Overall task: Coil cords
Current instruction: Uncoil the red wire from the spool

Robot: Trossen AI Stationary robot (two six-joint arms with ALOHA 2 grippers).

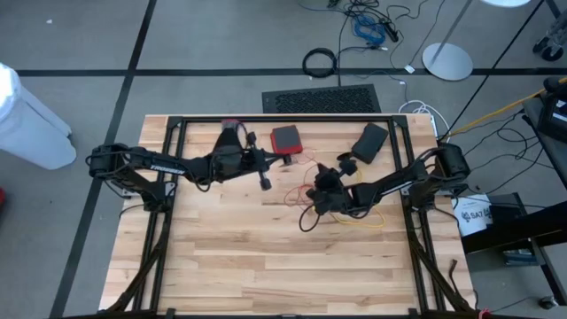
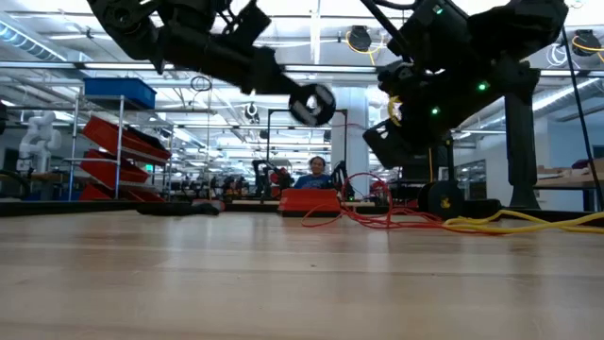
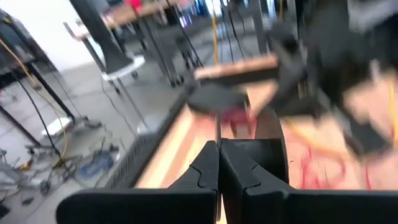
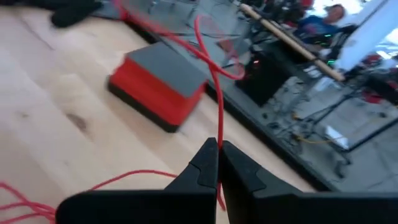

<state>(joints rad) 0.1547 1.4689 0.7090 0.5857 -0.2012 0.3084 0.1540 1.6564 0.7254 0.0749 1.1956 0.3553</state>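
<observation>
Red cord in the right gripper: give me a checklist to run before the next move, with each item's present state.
1. Right gripper shut on the red cord: ok; the cord runs up from between the closed fingers.
2. Left gripper shut on a small black coil: ok; the coil shows between its fingers, and it hangs above the table near the red box.
3. Red cord free of the red box: cannot tell; in the right wrist view it loops over the box.
4. Yellow cord lying loose on the table: ok; it rests beside the right arm.
5. Red and yellow cords untangled from each other: cannot tell; they overlap under the right gripper in the high view.
</observation>
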